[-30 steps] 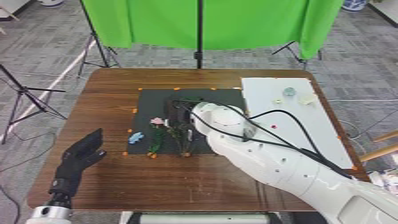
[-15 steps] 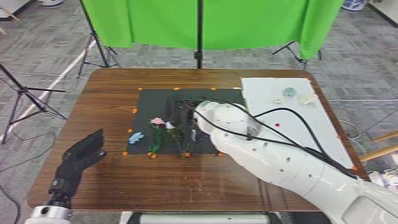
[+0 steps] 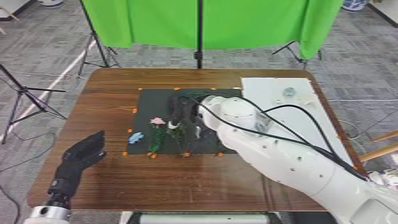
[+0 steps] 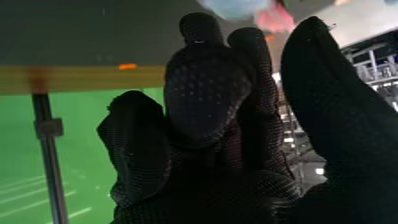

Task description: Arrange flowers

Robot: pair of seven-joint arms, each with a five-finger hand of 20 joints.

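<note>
Loosely opened right robot hand [image 3: 184, 107], over black mat [image 3: 152, 102]; left robot hand [image 3: 81, 154] open, relaxed.

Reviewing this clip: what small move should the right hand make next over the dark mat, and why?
Probably a small shift right, away from the pink flower with the green stem. In the head view it lies on the dark mat, left of the black-gloved right hand, with the light-blue flower beyond; the wrist view shows pink just past that hand.

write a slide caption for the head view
Right hand over dark mat by the flowers, left hand open over the table
</note>
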